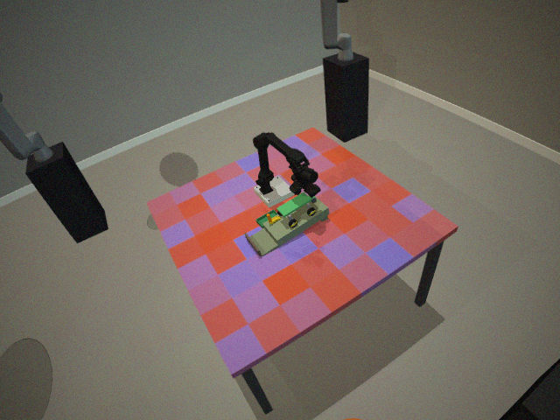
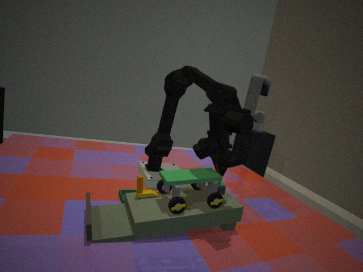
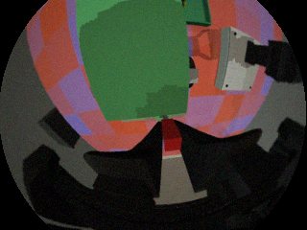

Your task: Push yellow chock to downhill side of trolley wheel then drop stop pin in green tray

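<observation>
The trolley with the green deck point(image 1: 294, 206) point(image 2: 190, 175) point(image 3: 139, 67) stands on the olive ramp point(image 1: 265, 244) point(image 2: 152, 226). The yellow chock point(image 1: 276, 220) point(image 2: 147, 194) sits upright on the ramp, its wedge tip towards the far downhill wheel point(image 2: 164, 186). Whether they touch cannot be told. My gripper point(image 2: 219, 172) point(image 3: 167, 123) is shut on the red head of the stop pin point(image 2: 217, 168) point(image 3: 172, 139), just beyond the deck's uphill edge. The pin's lower part is hidden. The green tray point(image 2: 122, 196) point(image 3: 198, 22) lies behind the ramp's lower half.
The arm's pale base plate point(image 1: 271, 199) point(image 2: 147, 178) point(image 3: 234, 79) is behind the ramp. An upright end board point(image 2: 88, 217) closes the ramp's low end. The trolley deck is close beside my fingers. Two black pedestals point(image 1: 346, 97) point(image 1: 67, 194) stand off the table.
</observation>
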